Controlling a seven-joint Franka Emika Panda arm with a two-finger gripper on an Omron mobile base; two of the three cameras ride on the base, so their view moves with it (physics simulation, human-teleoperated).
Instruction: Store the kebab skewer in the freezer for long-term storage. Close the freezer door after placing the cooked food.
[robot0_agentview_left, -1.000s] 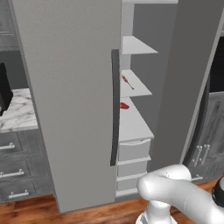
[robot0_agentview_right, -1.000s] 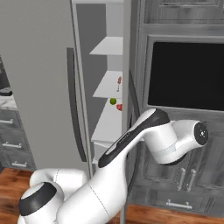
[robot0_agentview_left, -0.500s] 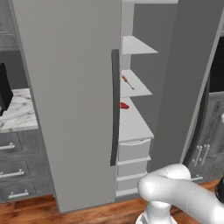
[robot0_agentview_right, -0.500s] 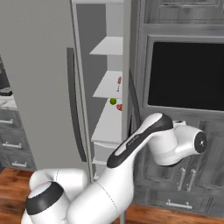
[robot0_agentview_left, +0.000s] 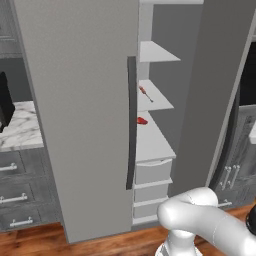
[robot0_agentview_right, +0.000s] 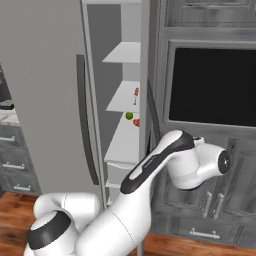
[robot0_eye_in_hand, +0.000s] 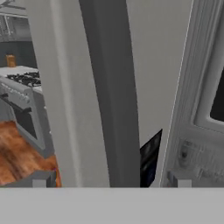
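While the thin silvery kebab skewer with red-orange chunks (robot0_agentview_left: 145, 93) is lying on a middle white shelf (robot0_agentview_left: 159, 98) of the tall matte-grey freezer (robot0_agentview_left: 150, 135), near that shelf's front edge, the narrow grey freezer door (robot0_agentview_left: 220, 90) is standing open at the compartment's right edge. A small rounded red lump (robot0_agentview_left: 142, 120) is resting on the shelf below, toward its back, and in the right base view a small green ball (robot0_agentview_right: 129, 116) is sitting just beside it. The white arm (robot0_agentview_right: 165, 160) is reaching past the door's edge toward the dark built-in oven (robot0_agentview_right: 212, 85), and the hand view is looking along a long dark vertical handle (robot0_eye_in_hand: 114, 92). The two grey finger tips (robot0_eye_in_hand: 179, 180) are rising well apart at the bottom of that view, gripping nothing. Judging from this, placement is done and closing is pending. Room is narrow between door and oven front, so a careless sweep could catch the elbow on the door edge; a push that glances off the handle could leave the door ajar
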